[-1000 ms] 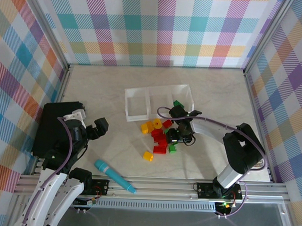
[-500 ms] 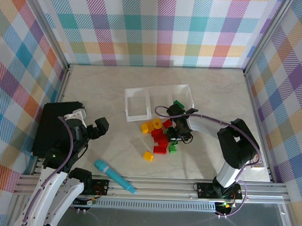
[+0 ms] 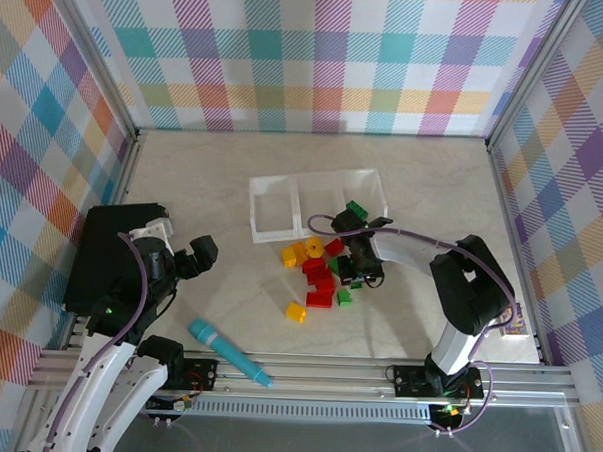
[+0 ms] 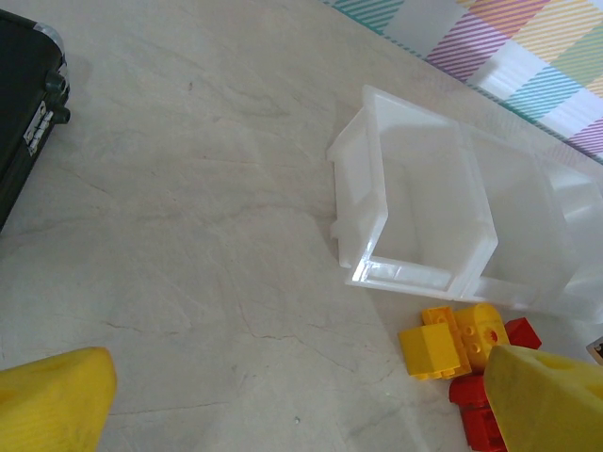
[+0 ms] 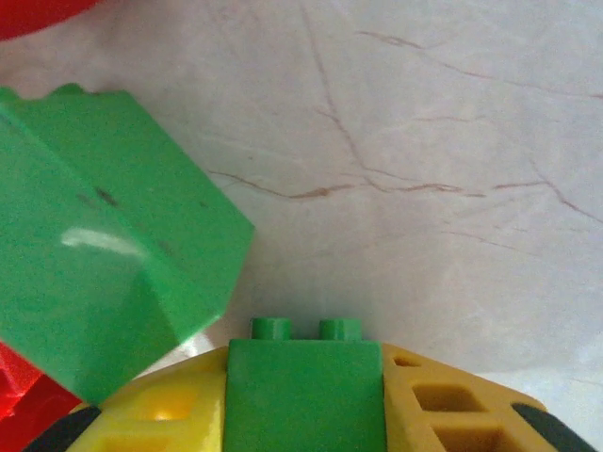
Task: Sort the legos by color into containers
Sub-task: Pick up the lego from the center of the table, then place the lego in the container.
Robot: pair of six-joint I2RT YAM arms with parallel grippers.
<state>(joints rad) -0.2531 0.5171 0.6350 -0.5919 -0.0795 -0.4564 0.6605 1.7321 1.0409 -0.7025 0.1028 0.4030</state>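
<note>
Red, yellow and green legos (image 3: pixel 319 272) lie in a loose pile just in front of the containers (image 3: pixel 253 209), a clear tray of three joined compartments. One green lego (image 3: pixel 357 208) rests in the right compartment. My right gripper (image 3: pixel 353 272) is down at the pile's right side. It is shut on a green lego (image 5: pixel 303 395), with a second green brick (image 5: pixel 104 245) lying close by on its left. My left gripper (image 3: pixel 195 253) hovers open over bare table to the left. Its yellow fingertips (image 4: pixel 52 400) frame the tray (image 4: pixel 400 273) and yellow bricks (image 4: pixel 443 344).
A large black box (image 3: pixel 105 257) sits at the left edge beside my left arm. A teal pen-like cylinder (image 3: pixel 228 352) lies near the front rail. One yellow brick (image 3: pixel 296 312) and one green brick (image 3: pixel 344 298) lie apart from the pile, towards the front.
My right gripper's jaws have closed on a green lego at the pile's right side, and its arm has drawn in a little. The left arm has stayed still.
</note>
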